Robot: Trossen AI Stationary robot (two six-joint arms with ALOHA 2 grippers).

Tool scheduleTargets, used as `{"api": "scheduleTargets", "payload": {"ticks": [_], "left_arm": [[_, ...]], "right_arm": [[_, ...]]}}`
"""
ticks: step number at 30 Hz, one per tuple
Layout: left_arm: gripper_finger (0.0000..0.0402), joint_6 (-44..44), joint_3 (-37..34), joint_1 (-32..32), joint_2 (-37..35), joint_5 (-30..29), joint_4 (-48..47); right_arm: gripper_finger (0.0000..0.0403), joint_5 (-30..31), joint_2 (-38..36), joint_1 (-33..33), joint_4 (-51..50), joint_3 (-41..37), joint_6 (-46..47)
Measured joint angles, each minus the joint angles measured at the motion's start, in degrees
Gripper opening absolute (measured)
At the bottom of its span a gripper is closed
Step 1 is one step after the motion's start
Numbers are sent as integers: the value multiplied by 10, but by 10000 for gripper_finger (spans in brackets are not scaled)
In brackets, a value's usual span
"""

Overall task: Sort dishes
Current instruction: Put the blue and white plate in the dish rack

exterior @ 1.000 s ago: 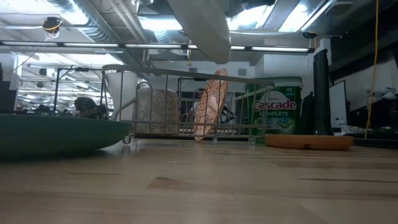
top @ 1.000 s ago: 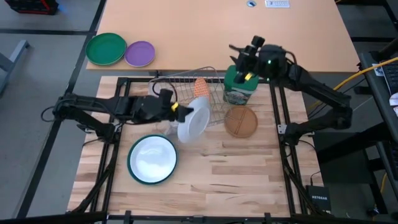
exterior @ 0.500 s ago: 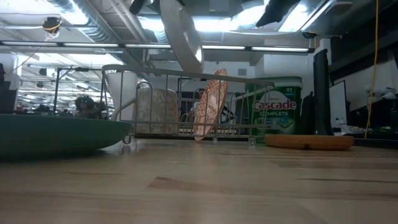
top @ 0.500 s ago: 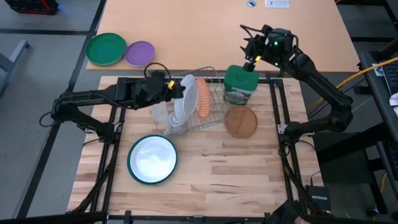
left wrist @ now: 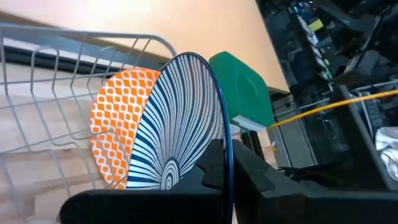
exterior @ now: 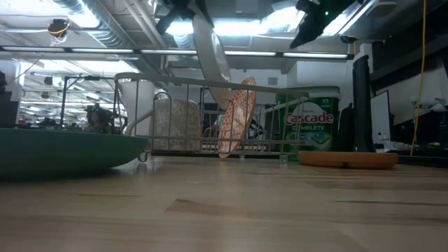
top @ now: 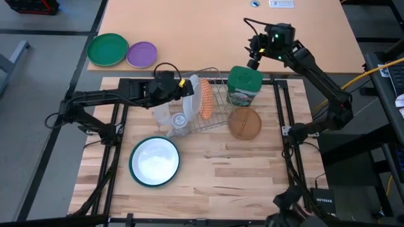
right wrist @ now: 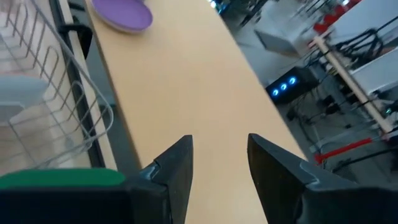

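My left fingers [left wrist: 227,163] pinch the striped plate [left wrist: 180,124] upright over the rack [top: 211,104], beside the orange plate [left wrist: 115,118]; right fingers [right wrist: 217,165] hang apart, empty.

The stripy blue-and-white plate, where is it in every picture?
High view: the round blue-and-white striped plate stands on edge over the wire dish rack, in the left gripper.
Low view: its pale back tilts above the rack's top rail.
Left wrist view: picture's middle, pinched between dark fingers.
Right wrist view: not in it.
Shared landmark: the orange patterned plate beside it.
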Motion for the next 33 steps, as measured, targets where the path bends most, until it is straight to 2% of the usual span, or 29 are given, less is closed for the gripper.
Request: {"api": "scheduleTargets", "payload": {"ticks": [17,33], "left_arm": [[0,-56,0,8,32,-3,6],[0,-84,0,32,57,-2,12]], "right_arm": [[156,0,68,-2,-7,0,-4],[156,-31,81,-10,-19,0,-4]]}}
